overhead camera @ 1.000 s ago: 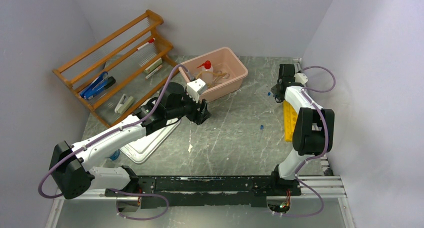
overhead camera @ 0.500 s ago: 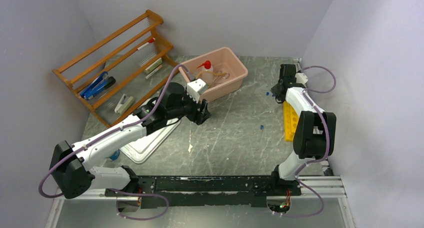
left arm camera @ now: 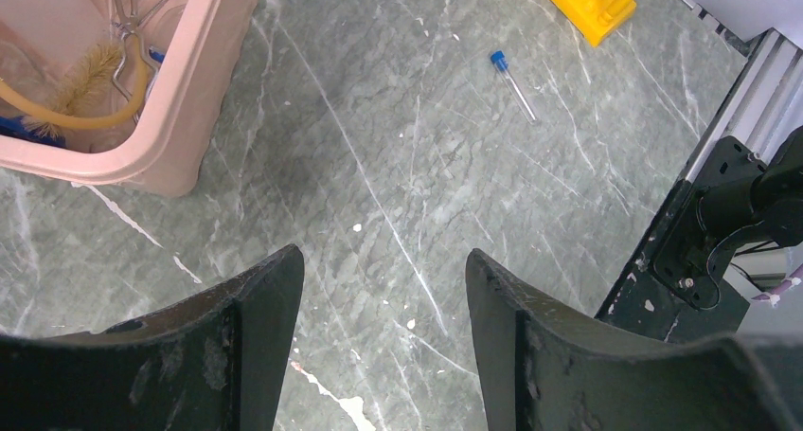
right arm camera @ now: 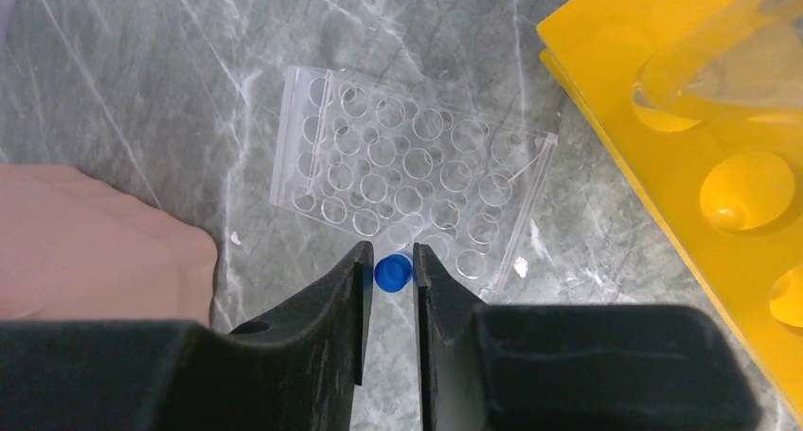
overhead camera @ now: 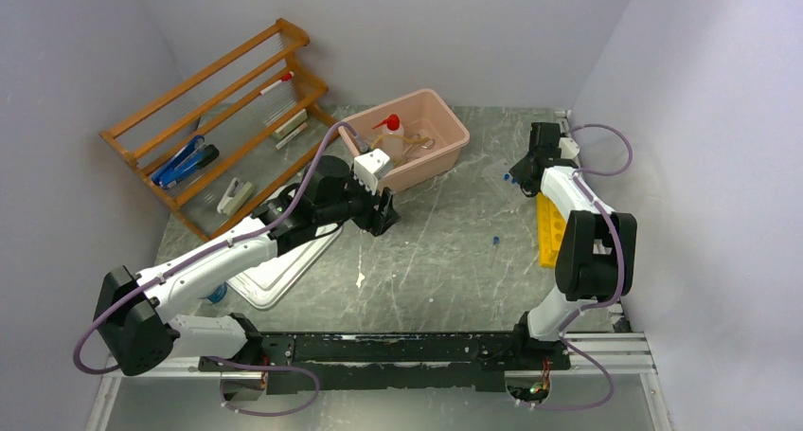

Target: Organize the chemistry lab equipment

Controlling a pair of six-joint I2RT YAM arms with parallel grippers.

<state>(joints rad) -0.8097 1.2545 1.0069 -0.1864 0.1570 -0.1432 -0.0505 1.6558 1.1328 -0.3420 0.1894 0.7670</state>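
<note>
at the back left we note the orange shelf rack. the left gripper sits over the table with its fingers spread wide and nothing between them, just beside the pink tub, which holds the red-capped squeeze bottle and tan tubing. a loose blue-capped tube lies on the table right of centre, and at the far right the right gripper pinches the cap of a second tube above a clear well plate, next to the yellow tube rack.
</note>
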